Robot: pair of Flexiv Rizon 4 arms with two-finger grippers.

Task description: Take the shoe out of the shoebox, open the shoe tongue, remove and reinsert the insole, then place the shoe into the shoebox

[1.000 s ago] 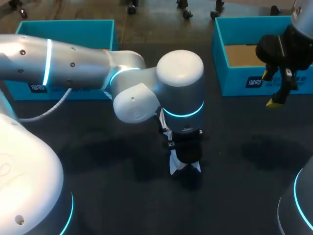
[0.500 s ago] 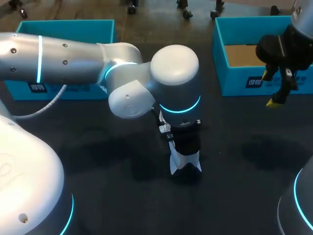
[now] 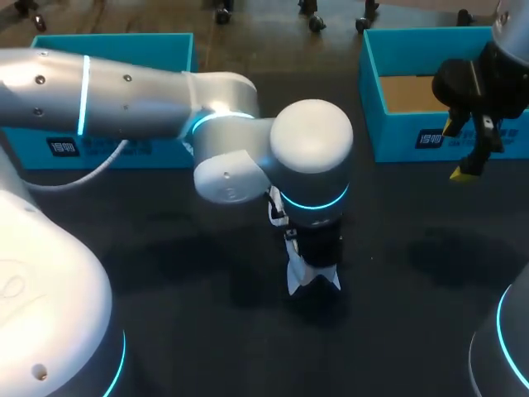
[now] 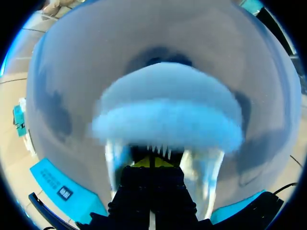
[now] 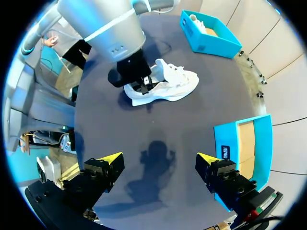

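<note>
The shoe, laid on the worktop, is entered by the left hand — grip cannot be told, right hand held wide, empty — so tongue-opening is judged under way, insole removal next.

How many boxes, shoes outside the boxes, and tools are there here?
Boxes: 2, left box and right box
Shoes outside boxes: 1, shoe
Tools: 2, left tool and right tool
Total: 5

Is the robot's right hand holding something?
No, the right gripper is open and empty above the table.
</note>
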